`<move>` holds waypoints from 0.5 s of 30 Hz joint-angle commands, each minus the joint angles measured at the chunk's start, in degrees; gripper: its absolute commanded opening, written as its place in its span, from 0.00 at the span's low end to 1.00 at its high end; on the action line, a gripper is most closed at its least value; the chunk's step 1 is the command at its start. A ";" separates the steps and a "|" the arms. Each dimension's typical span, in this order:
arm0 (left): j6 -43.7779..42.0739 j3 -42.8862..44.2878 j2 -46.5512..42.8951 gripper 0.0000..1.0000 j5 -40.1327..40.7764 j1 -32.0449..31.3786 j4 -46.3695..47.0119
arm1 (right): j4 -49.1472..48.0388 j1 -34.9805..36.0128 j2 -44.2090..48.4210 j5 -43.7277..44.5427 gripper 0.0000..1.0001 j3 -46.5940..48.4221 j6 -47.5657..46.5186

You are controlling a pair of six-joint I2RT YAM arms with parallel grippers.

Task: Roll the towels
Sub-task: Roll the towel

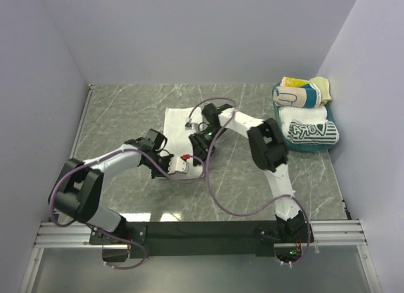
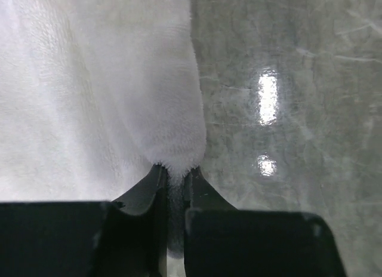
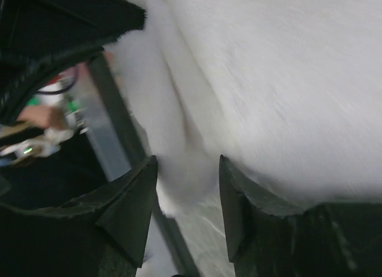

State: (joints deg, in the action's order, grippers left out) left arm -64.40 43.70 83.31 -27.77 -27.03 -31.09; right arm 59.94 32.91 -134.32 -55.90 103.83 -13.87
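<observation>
A large plain white towel point(image 1: 177, 121) lies on the marble table, its near part bunched under both arms. My left gripper point(image 1: 187, 167) point(image 2: 175, 169) is shut on a fold of this towel point(image 2: 89, 98) at its near edge. My right gripper point(image 1: 201, 144) point(image 3: 187, 163) stands open close behind it, with a loose fold of the towel point(image 3: 286, 80) lying between its spread fingers. Several rolled or folded towels rest at the right, among them a yellow-teal-white striped one point(image 1: 302, 94) and a white one with dark print point(image 1: 310, 132).
The rolled towels sit in a teal basket point(image 1: 276, 107) against the right wall. Purple cables loop over both arms above the table. White walls close in the left, back and right sides.
</observation>
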 commanded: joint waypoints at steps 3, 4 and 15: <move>4.46 6.56 11.34 0.01 -3.87 2.50 -17.75 | -17.80 -5.57 19.24 14.58 0.55 -14.24 0.86; 5.16 9.18 14.40 0.01 -4.05 3.20 -18.73 | -19.93 -6.01 24.58 17.03 0.56 -19.84 0.95; 9.91 32.38 37.69 0.01 -6.69 8.30 -32.62 | -29.02 -7.60 53.89 23.29 0.42 -42.66 -6.95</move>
State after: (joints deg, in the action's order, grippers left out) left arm -54.70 74.41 112.97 -40.07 -19.14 -61.93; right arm 34.02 24.47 -84.12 -34.85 62.08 -17.02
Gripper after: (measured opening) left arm 0.115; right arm 0.441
